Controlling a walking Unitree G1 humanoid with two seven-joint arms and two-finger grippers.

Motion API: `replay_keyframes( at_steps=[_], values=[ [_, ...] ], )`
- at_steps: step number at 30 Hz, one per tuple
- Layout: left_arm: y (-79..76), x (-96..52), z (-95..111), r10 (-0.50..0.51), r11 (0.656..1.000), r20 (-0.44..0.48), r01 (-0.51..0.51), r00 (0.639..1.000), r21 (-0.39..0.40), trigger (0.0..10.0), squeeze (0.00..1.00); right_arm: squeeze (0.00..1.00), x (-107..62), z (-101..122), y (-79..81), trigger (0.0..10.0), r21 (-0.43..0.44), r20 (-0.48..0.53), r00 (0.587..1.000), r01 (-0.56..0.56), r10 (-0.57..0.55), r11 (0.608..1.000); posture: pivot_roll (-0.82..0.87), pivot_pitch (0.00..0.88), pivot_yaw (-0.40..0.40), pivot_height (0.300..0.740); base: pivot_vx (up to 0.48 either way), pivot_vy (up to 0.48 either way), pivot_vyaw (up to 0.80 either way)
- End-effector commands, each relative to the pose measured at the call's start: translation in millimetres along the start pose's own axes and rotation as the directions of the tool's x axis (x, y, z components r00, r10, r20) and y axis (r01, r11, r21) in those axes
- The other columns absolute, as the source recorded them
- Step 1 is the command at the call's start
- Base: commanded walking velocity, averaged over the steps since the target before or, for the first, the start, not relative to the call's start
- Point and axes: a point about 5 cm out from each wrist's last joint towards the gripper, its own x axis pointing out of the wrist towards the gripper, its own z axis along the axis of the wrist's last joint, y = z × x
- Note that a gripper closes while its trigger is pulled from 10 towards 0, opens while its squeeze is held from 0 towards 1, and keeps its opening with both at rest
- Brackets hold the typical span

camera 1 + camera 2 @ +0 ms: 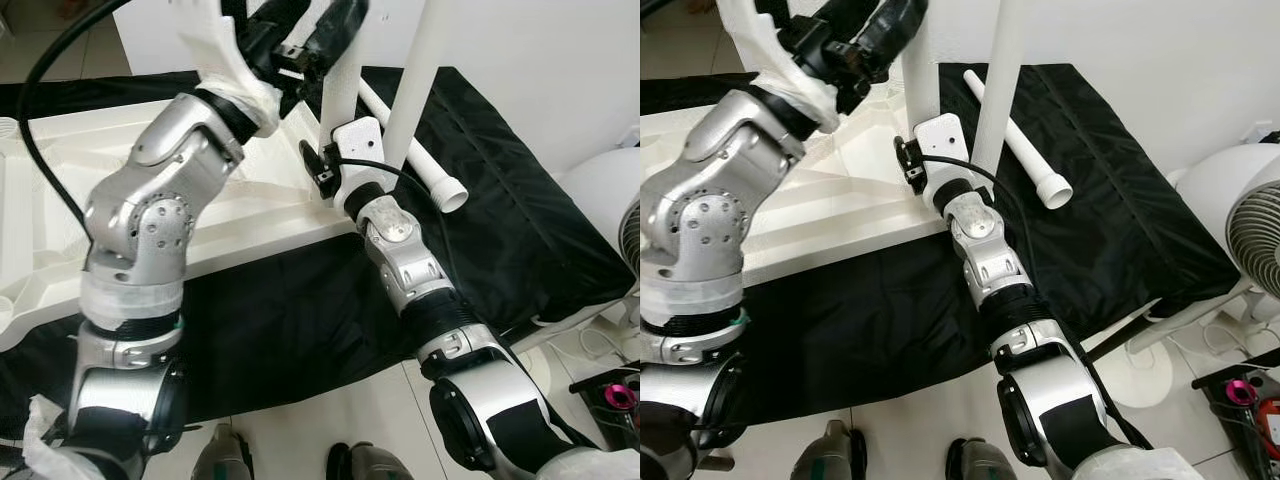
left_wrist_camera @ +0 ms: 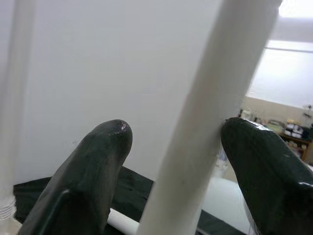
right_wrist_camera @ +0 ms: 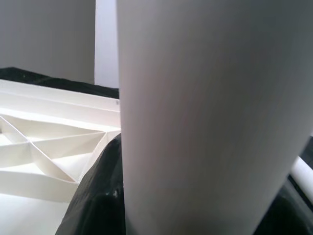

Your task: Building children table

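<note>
White plastic: an upturned table top (image 1: 830,215) (ribbed underside up) lies on a black cloth (image 1: 1120,220) spread over a raised table.
Legs: two upright white legs rise from the top's corner — the nearer leg (image 1: 418,75) and the farther leg (image 1: 340,90).
Loose leg (image 1: 1025,150): flat on the cloth, just beside the uprights.
Left gripper (image 2: 171,161): raised, fingers either side of an upright leg — one touches, one stands apart.
Right gripper (image 1: 325,165): low at the corner, closed around a leg's base.
Fan (image 1: 1255,235): right, on tiles.

Both arms reach forward, left end effector (image 1: 312,40) raised above right end effector (image 1: 322,165).
</note>
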Motion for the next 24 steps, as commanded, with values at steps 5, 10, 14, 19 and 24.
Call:
replay_keyframes(
  at_steps=[5, 10, 14, 19, 24],
  values=[
    [-3.5, -27.8, 3, -0.178, 0.984, -0.047, 0.178, 0.983, 0.012, 10.0, 0.00, 0.00, -5.0, 9, -2.2, 10.0, 0.045, 0.054, 0.999, -0.010, 0.008, 0.999, 0.01, 0.090, -0.065, 0.740, 0.000, 0.000, 0.00],
    [16.2, -46.2, -11, -0.064, 0.995, -0.166, 0.077, 0.984, 0.069, 10.0, 0.00, 0.00, -14.7, 11, 1.0, 10.0, 0.056, 0.086, 0.995, -0.047, 0.042, 0.997, 0.01, 0.092, -0.069, 0.740, 0.000, 0.000, 0.00],
    [25.5, -51.7, -19, 0.005, 0.999, -0.210, 0.006, 0.978, 0.054, 10.0, 0.00, 0.00, -22.2, 13, 3.9, 10.0, 0.067, 0.108, 0.992, -0.078, 0.070, 0.995, 0.00, 0.094, -0.067, 0.740, 0.000, 0.000, 0.00],
    [46.0, -61.2, -38, 0.162, 0.987, -0.320, -0.148, 0.934, 0.068, 10.0, 0.00, 0.00, -34.3, 14, 5.9, 10.0, 0.074, 0.126, 0.987, -0.112, 0.102, 0.991, -0.01, 0.094, -0.061, 0.740, 0.000, 0.000, 0.00],
    [64.3, -75.0, -56, 0.289, 0.957, -0.445, -0.249, 0.848, 0.148, 10.0, 0.00, 0.00, -47.0, 15, 3.6, 10.0, 0.098, 0.130, 0.985, -0.127, 0.114, 0.987, -0.02, 0.094, -0.053, 0.740, 0.000, 0.000, 0.00]
  ],
)
